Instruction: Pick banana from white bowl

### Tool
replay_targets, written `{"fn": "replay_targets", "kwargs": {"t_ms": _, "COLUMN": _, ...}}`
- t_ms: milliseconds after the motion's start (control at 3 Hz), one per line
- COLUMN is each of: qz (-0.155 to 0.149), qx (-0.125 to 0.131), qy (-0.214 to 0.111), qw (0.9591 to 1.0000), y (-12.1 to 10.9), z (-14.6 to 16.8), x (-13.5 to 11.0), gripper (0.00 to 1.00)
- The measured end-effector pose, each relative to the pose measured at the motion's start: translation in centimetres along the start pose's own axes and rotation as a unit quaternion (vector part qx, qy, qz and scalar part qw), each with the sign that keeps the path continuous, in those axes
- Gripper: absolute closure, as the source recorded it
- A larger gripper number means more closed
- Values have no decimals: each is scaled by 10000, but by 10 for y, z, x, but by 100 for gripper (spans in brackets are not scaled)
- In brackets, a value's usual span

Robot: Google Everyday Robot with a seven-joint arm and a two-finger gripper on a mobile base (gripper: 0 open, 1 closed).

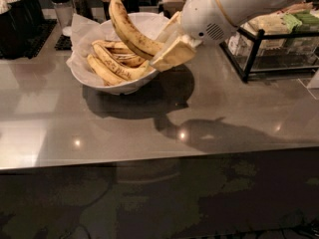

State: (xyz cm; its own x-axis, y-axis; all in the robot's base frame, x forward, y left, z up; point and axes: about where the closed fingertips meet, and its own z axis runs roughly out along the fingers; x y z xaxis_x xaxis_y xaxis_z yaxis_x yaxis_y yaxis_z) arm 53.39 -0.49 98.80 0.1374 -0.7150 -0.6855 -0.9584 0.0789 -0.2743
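The white bowl (124,86) stands on the grey counter at the back left, lined with crinkled white paper. My gripper (167,51) hangs over the bowl's right rim and is shut on the lower end of the banana (130,29), a long curved yellow one with brown freckles. The banana is lifted above the bowl and points up and to the left. Several shorter speckled bananas (112,66) lie in the bowl below it.
A black wire basket (271,44) with packets stands at the back right. Dark containers (20,14) and a shaker (62,6) stand at the back left. The counter's front edge (159,158) runs across the middle of the view.
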Motion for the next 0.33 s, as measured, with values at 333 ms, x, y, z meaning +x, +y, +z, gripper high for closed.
{"fn": "replay_targets", "kwargs": {"t_ms": 333, "qz": 25, "qx": 27, "qy": -2, "qw": 10000, "y": 0, "z": -4, "x": 2, "gripper": 100}}
